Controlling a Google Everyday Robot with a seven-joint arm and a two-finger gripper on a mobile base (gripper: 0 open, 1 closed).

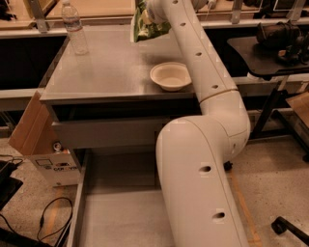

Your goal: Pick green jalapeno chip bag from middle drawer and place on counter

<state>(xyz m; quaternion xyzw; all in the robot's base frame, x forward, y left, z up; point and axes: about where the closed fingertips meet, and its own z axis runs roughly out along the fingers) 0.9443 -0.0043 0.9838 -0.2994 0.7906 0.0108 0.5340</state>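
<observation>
The green jalapeno chip bag (145, 28) is at my gripper (150, 10) at the top of the camera view, over the back edge of the counter (111, 67). The gripper is opening at the bag's top, and its fingers are mostly hidden by the wrist and the bag. My white arm runs down the right side of the view. The middle drawer (120, 214) is pulled out below the cabinet; its visible grey bottom is bare, and my arm hides its right part.
A white bowl (170, 76) sits on the counter's right front. A water bottle (76, 30) stands at the back left corner. A cardboard box (29, 132) leans by the cabinet's left side, with cables (48, 219) on the floor. A dark side table (270, 53) stands at right.
</observation>
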